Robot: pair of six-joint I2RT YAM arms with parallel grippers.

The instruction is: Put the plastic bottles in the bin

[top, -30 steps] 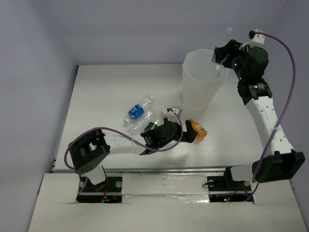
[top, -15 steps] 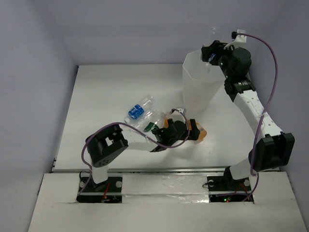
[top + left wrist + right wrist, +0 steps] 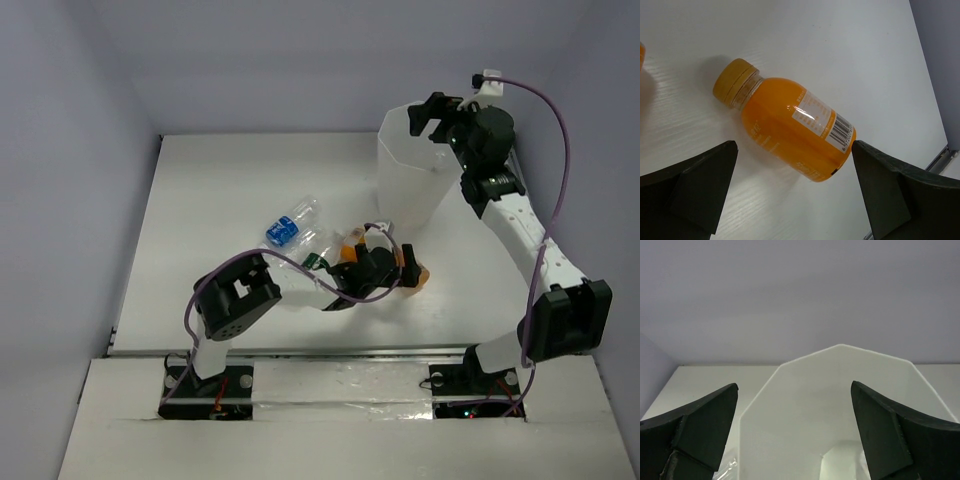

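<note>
An orange bottle (image 3: 790, 125) with a yellow-orange cap lies on its side on the white table, between the open fingers of my left gripper (image 3: 795, 200); the jaws straddle its base end without touching it. From above, this bottle (image 3: 417, 276) peeks out beside the left gripper (image 3: 398, 268). A second orange bottle (image 3: 352, 243) shows just behind the left wrist. A clear bottle with a blue label (image 3: 285, 228) and a clear one with a green label (image 3: 314, 257) lie to the left. My right gripper (image 3: 425, 112) is open and empty above the bin's (image 3: 410, 170) rim (image 3: 840, 347).
Something clear lies at the bottom inside the bin (image 3: 850, 462). The bin stands at the back right of the table. The table's front edge (image 3: 945, 155) runs close to the right of the orange bottle.
My right gripper swung left over the bin and the clear bottle it held is gone from its jaws. My left gripper moved right, up to the orange bottle.
</note>
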